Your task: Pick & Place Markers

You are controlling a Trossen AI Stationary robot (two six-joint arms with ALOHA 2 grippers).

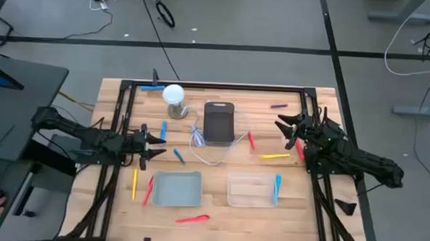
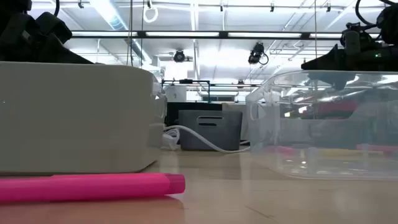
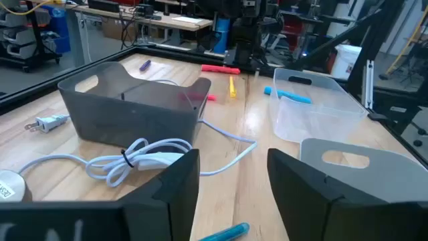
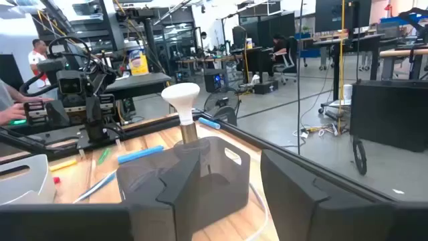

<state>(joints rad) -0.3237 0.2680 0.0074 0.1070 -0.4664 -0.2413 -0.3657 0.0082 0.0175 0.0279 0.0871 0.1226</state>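
Several markers lie flat on the wooden table: two blue ones (image 1: 163, 131) (image 1: 178, 155) by my left gripper (image 1: 160, 146), a yellow (image 1: 134, 184) and a red one (image 1: 148, 192) left of the grey bin, a pink one (image 1: 192, 220) near the front, and red (image 1: 251, 140), yellow (image 1: 274, 156) and purple (image 1: 278, 106) ones near my right gripper (image 1: 281, 133). Another blue marker (image 1: 277, 188) lies beside the clear bin. Both grippers hover open with nothing between their fingers; the left (image 3: 233, 181) points right over a blue marker (image 3: 224, 233), the right (image 4: 227, 181) points left.
A grey bin (image 1: 177, 188) and a clear bin (image 1: 252, 190) stand side by side at the front middle. A dark bin (image 1: 218, 123) stands at the centre, with a coiled white cable (image 1: 199, 142) beside it and a white bulb-shaped object (image 1: 174, 95) at the far left.
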